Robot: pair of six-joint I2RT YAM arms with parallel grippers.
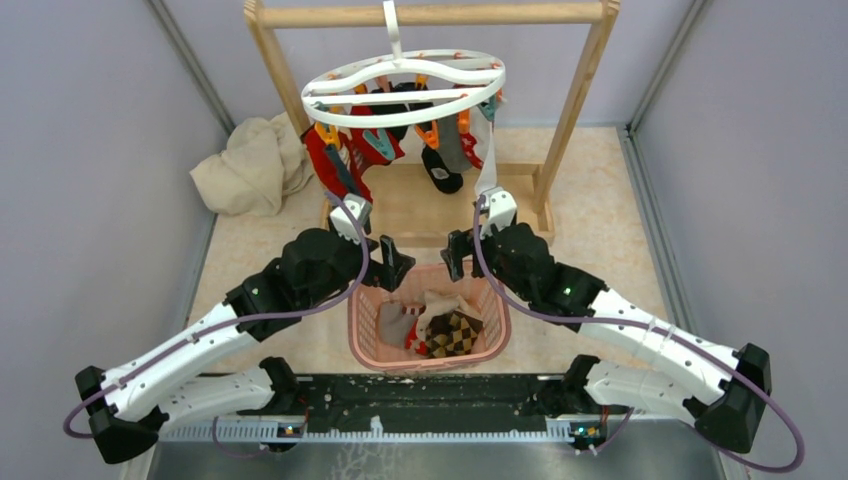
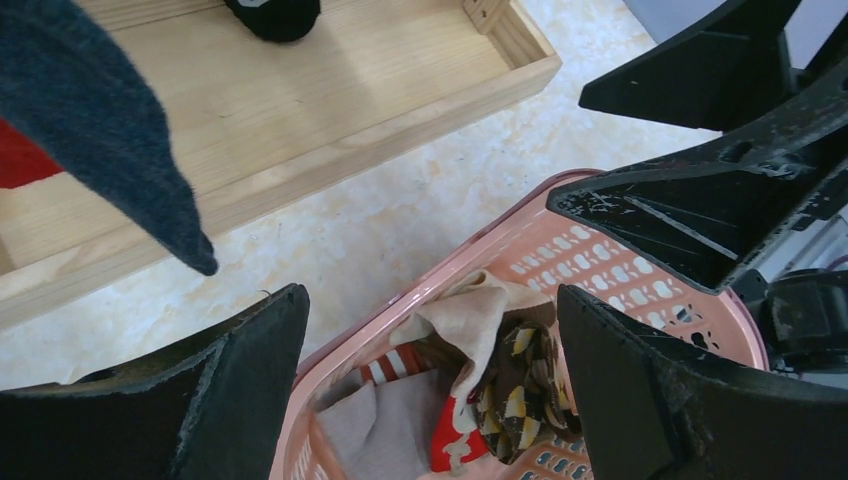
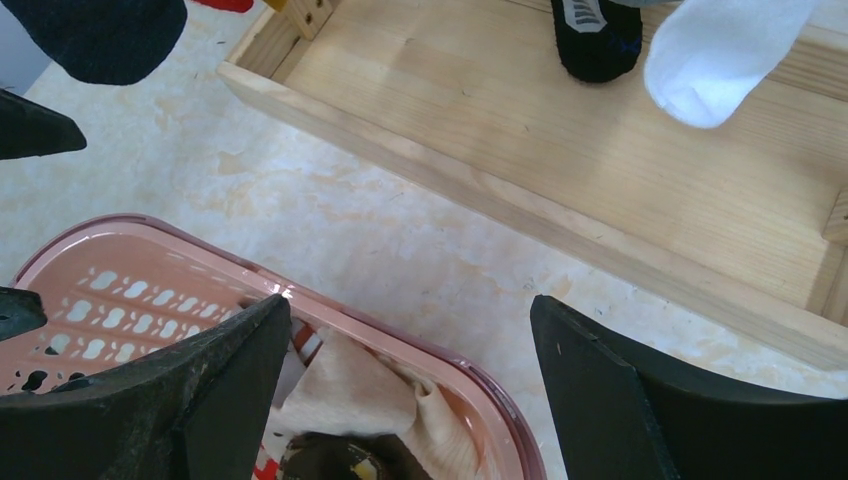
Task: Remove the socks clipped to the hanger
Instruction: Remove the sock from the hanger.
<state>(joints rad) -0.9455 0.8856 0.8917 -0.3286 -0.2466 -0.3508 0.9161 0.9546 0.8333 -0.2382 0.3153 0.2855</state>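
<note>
The white round hanger (image 1: 403, 84) hangs by its hook from the wooden rail, with orange and teal clips round its ring. Socks are clipped under it: red (image 1: 327, 158), black (image 1: 441, 172) and white (image 1: 489, 150). My left gripper (image 1: 393, 264) and right gripper (image 1: 457, 254) hover side by side over the far rim of the pink basket, below the hanger. Both are open and hold nothing. In the left wrist view my gripper (image 2: 430, 300) frames the basket's socks, tan (image 2: 470, 310) and checked (image 2: 520, 385). My right gripper (image 3: 410, 310) straddles the basket rim (image 3: 420, 335). A white sock toe (image 3: 715, 60) dangles above.
The pink slotted basket (image 1: 365, 345) stands between the arms and holds several loose socks. The wooden frame's base tray (image 1: 405, 215) lies just beyond it, with uprights (image 1: 575, 110) on either side. A beige cloth (image 1: 250, 165) is heaped at the back left. Grey walls close in both sides.
</note>
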